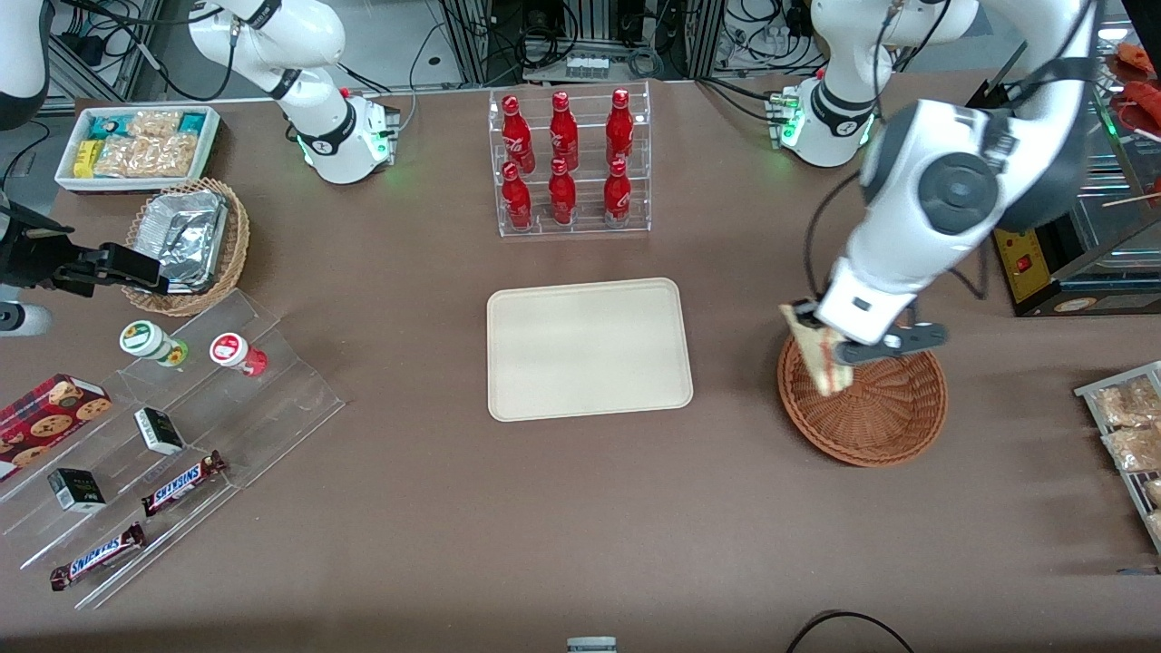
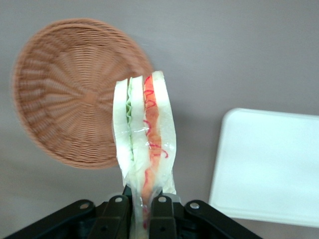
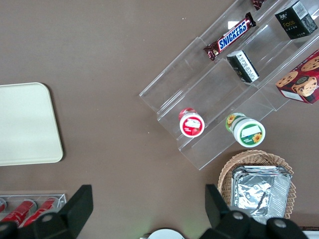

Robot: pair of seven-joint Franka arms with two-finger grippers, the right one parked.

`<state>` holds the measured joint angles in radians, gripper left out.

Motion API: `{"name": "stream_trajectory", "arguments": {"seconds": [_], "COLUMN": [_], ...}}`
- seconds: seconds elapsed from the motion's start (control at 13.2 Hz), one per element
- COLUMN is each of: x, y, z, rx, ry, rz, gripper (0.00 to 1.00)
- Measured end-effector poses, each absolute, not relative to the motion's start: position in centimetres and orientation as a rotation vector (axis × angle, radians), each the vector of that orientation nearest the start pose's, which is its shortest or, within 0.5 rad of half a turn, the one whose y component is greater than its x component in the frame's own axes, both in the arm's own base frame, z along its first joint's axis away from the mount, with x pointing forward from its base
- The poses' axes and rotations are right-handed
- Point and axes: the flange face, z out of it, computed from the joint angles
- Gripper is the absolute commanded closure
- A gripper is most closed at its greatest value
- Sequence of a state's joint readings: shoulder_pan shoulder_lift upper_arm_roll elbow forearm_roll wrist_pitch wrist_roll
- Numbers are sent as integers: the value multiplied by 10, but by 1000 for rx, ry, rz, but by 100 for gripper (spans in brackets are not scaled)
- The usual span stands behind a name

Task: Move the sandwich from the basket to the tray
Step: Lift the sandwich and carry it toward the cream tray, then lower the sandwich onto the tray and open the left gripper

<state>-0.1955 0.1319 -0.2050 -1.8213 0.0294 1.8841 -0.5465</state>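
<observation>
My left gripper [image 1: 839, 349] is shut on the sandwich [image 1: 819, 354], a wrapped wedge of pale bread with red and green layers. It holds the sandwich in the air above the rim of the reddish-brown wicker basket [image 1: 880, 413] on the tray's side. In the left wrist view the sandwich [image 2: 144, 139] hangs out from between the fingers [image 2: 115, 211], with the basket [image 2: 65, 89] below it, holding nothing. The cream tray [image 1: 588, 347] lies bare at the table's middle, beside the basket, and shows in the left wrist view [image 2: 269, 164] too.
A clear rack of red bottles [image 1: 569, 163] stands farther from the front camera than the tray. A foil-lined wicker basket [image 1: 190, 243], a white bin of snacks [image 1: 136, 145] and a clear stepped stand with snacks [image 1: 163, 453] lie toward the parked arm's end.
</observation>
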Motion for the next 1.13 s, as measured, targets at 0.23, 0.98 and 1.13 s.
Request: {"name": "stream_trajectory", "arguments": {"seconds": [0.23,0.98,1.13], "x": [524,482,471], "y": [-312,-499,-518], "z": [445,323,288], "rx": [-3112,-3138,-3123], "ry": [-80,13,1], "rz": [107,164,126], "gripper": [86,86,86]}}
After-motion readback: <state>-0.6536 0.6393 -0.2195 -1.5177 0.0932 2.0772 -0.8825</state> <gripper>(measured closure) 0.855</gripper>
